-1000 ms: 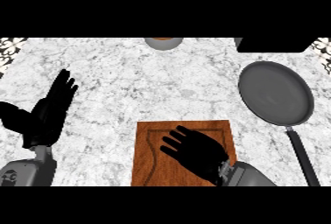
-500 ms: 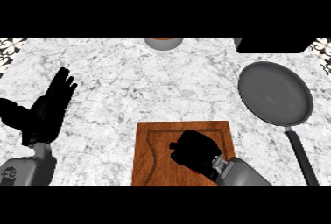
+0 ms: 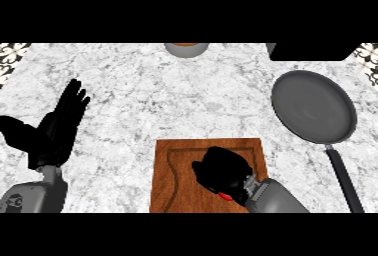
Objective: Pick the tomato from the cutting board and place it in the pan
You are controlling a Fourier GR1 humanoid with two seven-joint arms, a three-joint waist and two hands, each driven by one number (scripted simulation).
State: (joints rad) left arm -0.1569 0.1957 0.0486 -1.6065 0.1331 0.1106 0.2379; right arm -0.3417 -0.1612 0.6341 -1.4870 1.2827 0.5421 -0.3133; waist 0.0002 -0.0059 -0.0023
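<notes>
My right hand (image 3: 221,170) sits over the middle of the wooden cutting board (image 3: 173,175) with its fingers curled down round the tomato (image 3: 225,196). Only a small red sliver of the tomato shows at the heel of the hand; the rest is hidden. The grey pan (image 3: 314,107) lies on the counter to the upper right of the board, its black handle (image 3: 345,177) running down toward the lower right. My left hand (image 3: 55,130) rests open at the left edge, fingers pointing up.
A grey bowl (image 3: 185,49) with a brownish inside stands at the counter's far edge, upper middle. A black object (image 3: 310,51) fills the upper right corner. Marbled counter (image 3: 170,100) lies between board and pan.
My right hand has stayed nearly in place over the board and curled its fingers down; a red bit of tomato now shows under it. The left hand has not moved.
</notes>
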